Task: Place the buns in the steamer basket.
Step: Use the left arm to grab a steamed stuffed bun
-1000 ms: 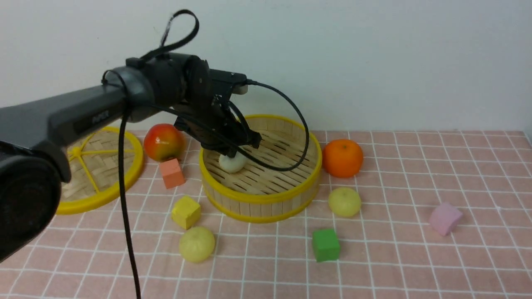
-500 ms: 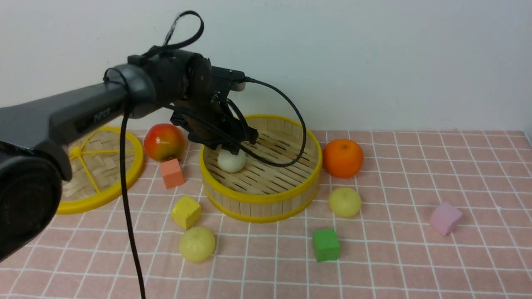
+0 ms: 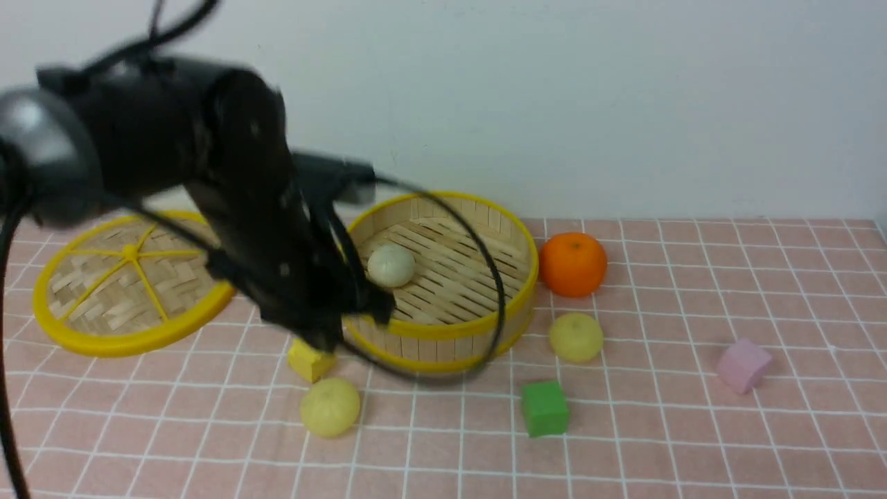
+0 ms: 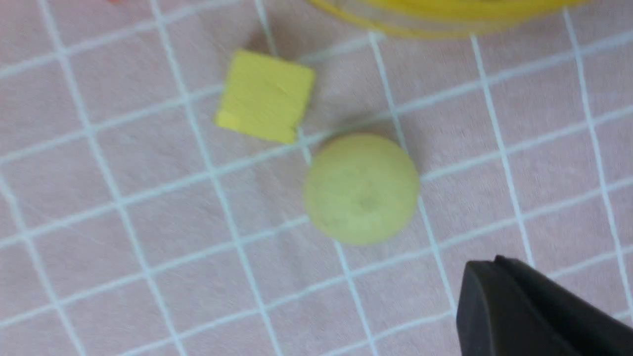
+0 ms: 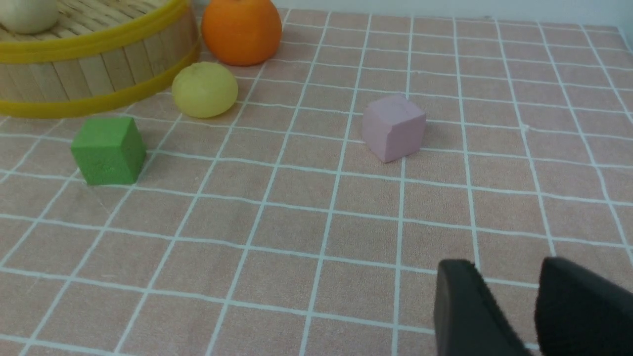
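Front view: black left gripper (image 3: 350,322), jaws too blurred to judge, has pulled away; the off-white round bun (image 3: 391,265) lies in the bamboo steamer basket (image 3: 443,331), mid-frame. Left wrist: pale yellow-green bun (image 4: 361,188) centred, likely next. Right wrist: right gripper (image 5: 534,301) lower right, jaws slightly parted, empty.

The left arm (image 3: 138,138) came in from the near left as a thick dark mass, blurred in the front view. Its wrist was bent steeply downward, so that the left gripper (image 3: 322,336) pointed down, left of centre and towards the near side. The blur hid how its jaws stood. In the left wrist view two dark fingers (image 4: 534,316) showed, shut together, at a corner. The right gripper (image 5: 509,269) hung low on the near right. Its two dark fingers (image 5: 465,316) were held slightly apart with nothing between them.
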Motion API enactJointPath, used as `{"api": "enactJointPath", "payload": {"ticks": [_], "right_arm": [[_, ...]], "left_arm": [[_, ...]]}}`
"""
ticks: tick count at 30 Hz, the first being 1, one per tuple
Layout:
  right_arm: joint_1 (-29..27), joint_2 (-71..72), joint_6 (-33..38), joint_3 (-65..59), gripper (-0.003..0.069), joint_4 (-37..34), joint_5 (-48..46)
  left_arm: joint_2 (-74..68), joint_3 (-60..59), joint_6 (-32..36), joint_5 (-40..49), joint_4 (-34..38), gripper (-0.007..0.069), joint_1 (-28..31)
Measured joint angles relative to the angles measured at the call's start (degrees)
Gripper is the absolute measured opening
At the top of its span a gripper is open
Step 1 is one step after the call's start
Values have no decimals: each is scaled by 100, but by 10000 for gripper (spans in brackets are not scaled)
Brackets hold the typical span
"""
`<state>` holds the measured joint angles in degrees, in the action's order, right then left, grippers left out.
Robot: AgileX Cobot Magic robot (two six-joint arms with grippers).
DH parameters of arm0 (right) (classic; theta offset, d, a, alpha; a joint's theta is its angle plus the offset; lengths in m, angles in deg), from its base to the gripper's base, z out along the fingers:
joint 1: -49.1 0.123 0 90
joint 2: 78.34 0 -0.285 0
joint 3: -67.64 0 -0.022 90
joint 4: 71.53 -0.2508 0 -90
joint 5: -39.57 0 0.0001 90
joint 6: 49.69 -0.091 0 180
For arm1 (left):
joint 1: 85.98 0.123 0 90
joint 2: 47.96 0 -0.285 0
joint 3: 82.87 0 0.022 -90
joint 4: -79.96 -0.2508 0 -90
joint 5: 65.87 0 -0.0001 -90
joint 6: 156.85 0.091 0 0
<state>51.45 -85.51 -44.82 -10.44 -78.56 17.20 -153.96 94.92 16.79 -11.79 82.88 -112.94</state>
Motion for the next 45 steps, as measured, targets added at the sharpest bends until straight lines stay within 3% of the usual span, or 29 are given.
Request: {"api": "enactJointPath", "payload": {"ticks": [5, 11, 14, 18, 39, 45], "right_arm": [[0, 0, 0, 0, 240, 0, 0], [0, 0, 0, 0, 240, 0, 0], [0, 0, 0, 0, 240, 0, 0], [0, 0, 0, 0, 240, 0, 0], [0, 0, 0, 0, 240, 0, 0], [0, 0, 0, 0, 240, 0, 0]], "left_arm": [[-47, -456, -44, -328, -69, -7, -96], [-368, -472, -81, -562, -146, 127, 215], [-567, -476, -81, -783, -181, 233, 391], [-604, -476, -81, -1002, -184, 296, 417], [-1052, -476, 159, -1423, 21, 308, 417], [-1121, -476, 159, -1448, 14, 266, 417]]}}
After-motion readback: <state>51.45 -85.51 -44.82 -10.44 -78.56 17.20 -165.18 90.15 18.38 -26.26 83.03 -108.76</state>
